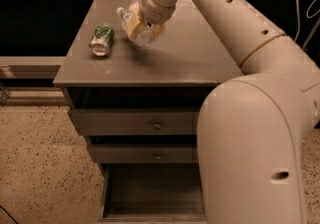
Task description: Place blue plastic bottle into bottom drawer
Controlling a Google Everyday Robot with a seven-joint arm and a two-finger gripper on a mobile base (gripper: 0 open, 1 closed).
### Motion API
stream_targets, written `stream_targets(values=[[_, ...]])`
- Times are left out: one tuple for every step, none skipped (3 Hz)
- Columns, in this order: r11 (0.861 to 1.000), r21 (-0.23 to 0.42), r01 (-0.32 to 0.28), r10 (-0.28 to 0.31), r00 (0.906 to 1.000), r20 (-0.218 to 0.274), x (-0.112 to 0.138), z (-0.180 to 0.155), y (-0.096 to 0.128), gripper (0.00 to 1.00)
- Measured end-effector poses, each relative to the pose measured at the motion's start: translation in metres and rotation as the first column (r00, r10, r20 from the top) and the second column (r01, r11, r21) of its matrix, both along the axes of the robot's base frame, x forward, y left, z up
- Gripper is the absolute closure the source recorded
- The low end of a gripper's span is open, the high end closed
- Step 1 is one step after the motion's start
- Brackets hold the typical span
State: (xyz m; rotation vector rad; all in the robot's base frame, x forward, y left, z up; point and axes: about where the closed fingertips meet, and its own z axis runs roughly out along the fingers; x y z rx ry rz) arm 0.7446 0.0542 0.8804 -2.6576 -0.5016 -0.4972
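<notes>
Looks like robot test room or lab. Big cream robot arm (250, 133) fills right side. Speckled stone floor (40, 168), like in work building. Plain grey cabinet (185, 63) stands alone. Cables (300, 13) hang at right. Gripper (136, 24) above cabinet top, back left, fingers closed round blue plastic bottle (145, 37).

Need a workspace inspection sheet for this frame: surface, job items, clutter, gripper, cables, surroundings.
Surface: grey cabinet top, holds the can.
Job's things: bottle tilted, held just above the top; bottom drawer open.
Clutter: green can on its side, left of the bottle.
Grippers: gripper shut on the bottle, over the top's rear left.
Cables: white cable at far right.
Surroundings: speckled floor; two knobbed upper drawers.
</notes>
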Motion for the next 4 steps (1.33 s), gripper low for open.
stream_targets(values=[[0.988, 0.038, 0.153, -0.153, 0.9882, 0.009, -0.027, 0.031, -0.032, 1.0], [0.941, 0.092, 0.326, -0.326, 0.9452, -0.023, -0.092, 0.061, -0.058, 1.0], [0.877, 0.166, 0.451, -0.439, 0.8921, -0.105, -0.151, 0.063, -0.077, 1.0], [0.872, 0.108, 0.477, -0.46, 0.8754, -0.147, -0.168, 0.028, -0.092, 1.0]])
